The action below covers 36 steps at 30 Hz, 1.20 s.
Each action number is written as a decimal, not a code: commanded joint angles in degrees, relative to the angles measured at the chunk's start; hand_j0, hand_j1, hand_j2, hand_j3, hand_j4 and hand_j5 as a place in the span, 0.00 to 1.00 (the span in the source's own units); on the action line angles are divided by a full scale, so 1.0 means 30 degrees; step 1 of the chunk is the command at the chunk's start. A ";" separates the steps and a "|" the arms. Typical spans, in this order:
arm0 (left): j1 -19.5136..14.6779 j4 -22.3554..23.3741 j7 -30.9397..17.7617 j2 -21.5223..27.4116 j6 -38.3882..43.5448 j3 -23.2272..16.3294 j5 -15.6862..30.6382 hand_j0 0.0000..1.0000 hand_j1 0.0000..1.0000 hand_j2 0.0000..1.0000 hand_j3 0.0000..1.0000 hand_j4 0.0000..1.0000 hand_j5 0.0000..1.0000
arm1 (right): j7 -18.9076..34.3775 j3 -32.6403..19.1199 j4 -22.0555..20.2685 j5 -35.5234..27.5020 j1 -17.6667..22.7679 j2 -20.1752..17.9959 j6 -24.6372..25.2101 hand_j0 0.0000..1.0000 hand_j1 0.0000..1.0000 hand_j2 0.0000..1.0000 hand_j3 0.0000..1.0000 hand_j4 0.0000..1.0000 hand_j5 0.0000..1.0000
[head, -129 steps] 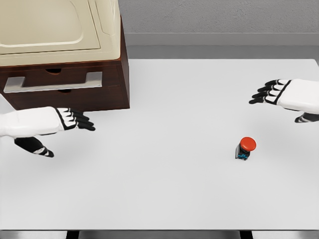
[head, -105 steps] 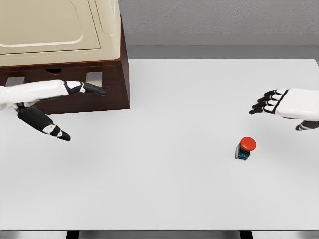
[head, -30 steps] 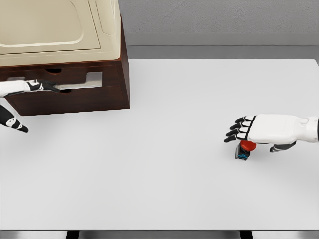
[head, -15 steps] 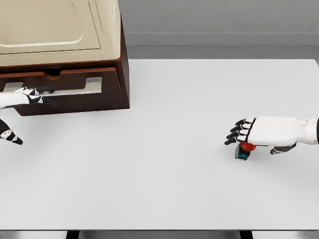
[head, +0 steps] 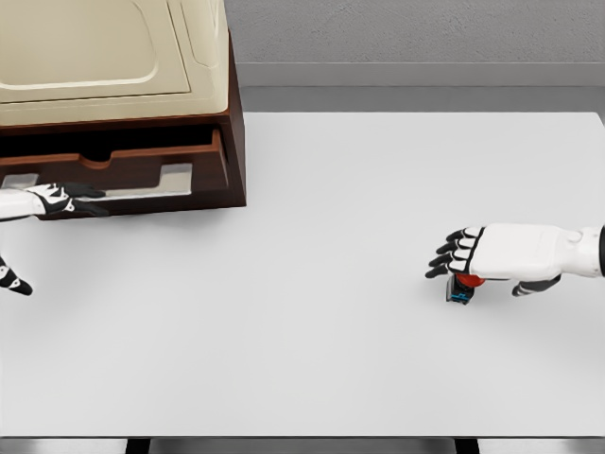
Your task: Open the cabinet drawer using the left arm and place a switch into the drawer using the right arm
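Drawer [head: 123, 168] of the cabinet [head: 142, 85] is part-way out, a dark gap showing above its front. Left hand [head: 52, 200] has its fingers hooked on the grey handle [head: 142, 182] at the left end; the thumb hangs loose below. Pulling from one end risks racking the drawer, so pull straight toward the robot, level, until the opening is wide enough for a drop-in. Switch [head: 462, 288], red cap on a dark base, stands on the table [head: 331, 359] well apart from the cabinet, right side. Right hand [head: 492, 257] sits over it, fingers stretched forward, thumb curled underneath; can't tell if it's actually gripped. Close thumb and fingers on the base, confirm hold before lifting.
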 commanded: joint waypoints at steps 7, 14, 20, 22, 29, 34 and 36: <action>0.0035 -0.0125 -0.0037 0.0538 -0.0756 -0.0187 0.0574 1.00 1.00 1.00 1.00 1.00 1.00 | -0.0006 0.0107 -0.0003 -0.0084 0.0000 0.0004 0.0044 0.97 0.97 0.97 0.97 0.97 0.97; 0.0035 -0.0154 -0.0037 0.0861 -0.1577 -0.0539 0.0837 1.00 1.00 1.00 1.00 1.00 1.00 | -0.0006 0.0136 -0.0003 -0.0113 0.0000 0.0063 0.0044 0.97 0.97 0.97 0.97 0.97 0.97; 0.0035 -0.0388 -0.0037 0.1475 -0.2397 -0.0890 0.1072 1.00 1.00 1.00 1.00 1.00 1.00 | -0.0006 0.0136 0.0026 -0.0084 -0.0059 0.0180 0.0044 0.99 0.99 0.99 0.99 0.99 0.99; 0.0035 -0.0388 -0.0037 0.1534 -0.2690 -0.0920 0.1101 1.00 1.00 1.00 1.00 1.00 1.00 | -0.0006 0.0136 0.0026 -0.0084 -0.0059 0.0180 0.0044 0.99 0.99 0.99 0.99 0.99 0.99; 0.0269 -0.0418 -0.0037 0.2032 -0.3627 -0.1066 0.1247 1.00 1.00 1.00 1.00 1.00 1.00 | -0.0006 0.0195 0.0026 -0.0084 -0.0059 0.0180 0.0044 0.96 0.96 0.96 0.96 0.96 0.96; 0.0299 -0.0389 -0.0037 0.2179 -0.3686 -0.1066 0.1482 1.00 1.00 1.00 1.00 1.00 1.00 | -0.0006 0.0195 0.0114 -0.0055 -0.0059 0.0180 0.0044 0.95 0.95 0.95 0.95 0.95 0.95; 0.0299 -0.0388 -0.0037 0.2208 -0.3686 -0.1037 0.1482 1.00 1.00 1.00 1.00 1.00 1.00 | -0.0006 0.0224 0.0173 -0.0055 -0.0059 0.0210 0.0044 0.93 0.93 0.93 0.93 0.93 0.93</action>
